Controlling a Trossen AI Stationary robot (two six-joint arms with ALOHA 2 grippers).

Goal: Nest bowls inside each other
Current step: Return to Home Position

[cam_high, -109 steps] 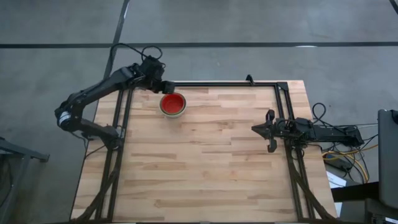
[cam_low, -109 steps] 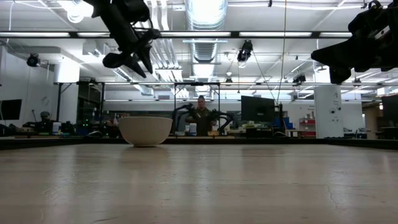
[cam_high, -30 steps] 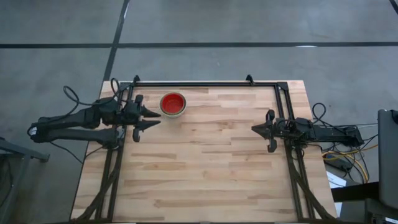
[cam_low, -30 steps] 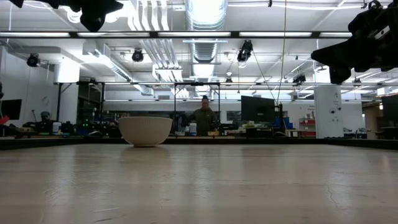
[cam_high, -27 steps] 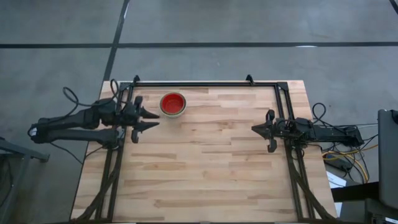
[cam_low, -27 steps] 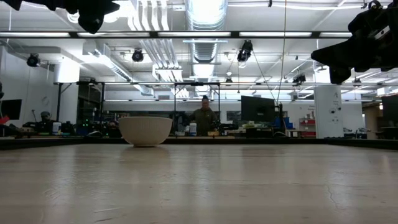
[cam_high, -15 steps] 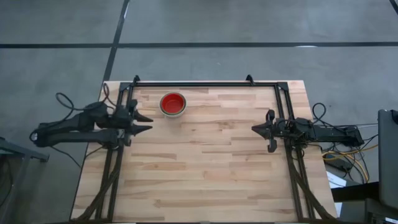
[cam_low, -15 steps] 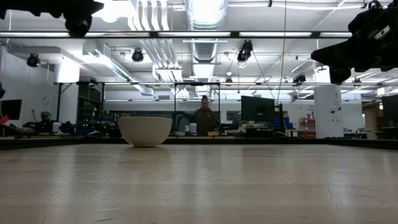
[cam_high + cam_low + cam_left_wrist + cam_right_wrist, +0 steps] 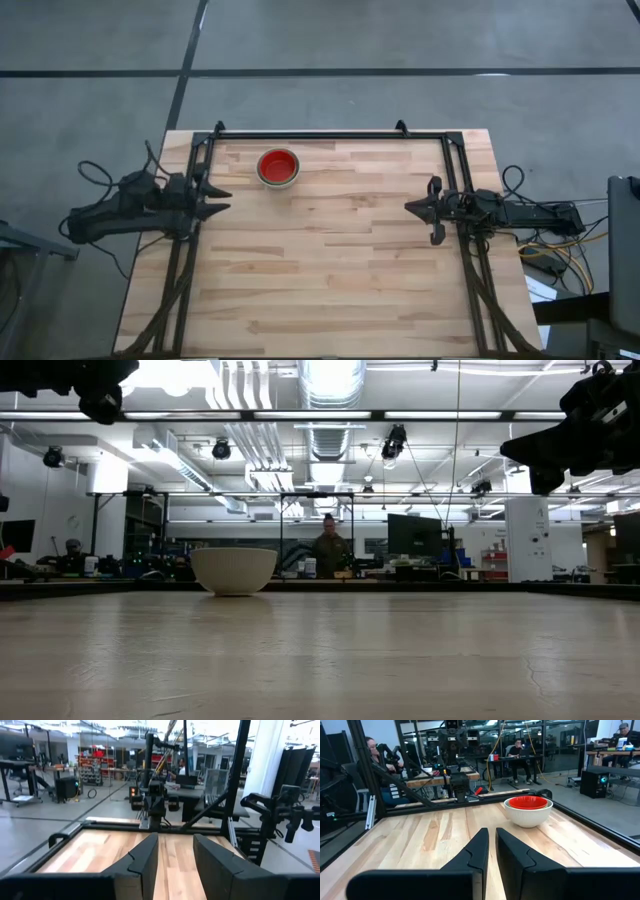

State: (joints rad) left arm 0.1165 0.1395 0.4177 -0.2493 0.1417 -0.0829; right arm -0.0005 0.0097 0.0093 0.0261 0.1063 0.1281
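Low view: bowls (image 9: 233,570) on wooden table (image 9: 330,660), person (image 9: 328,552) in workshop.

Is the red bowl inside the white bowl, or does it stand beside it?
Inside. The right wrist view shows the red bowl seated within the white bowl, only its rim above.

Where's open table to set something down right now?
The whole wooden table between left claw and right claw is bare, down to the near edge. Only the far-left area is taken, by the red round plastic bowl nested in a white-grey bowl.
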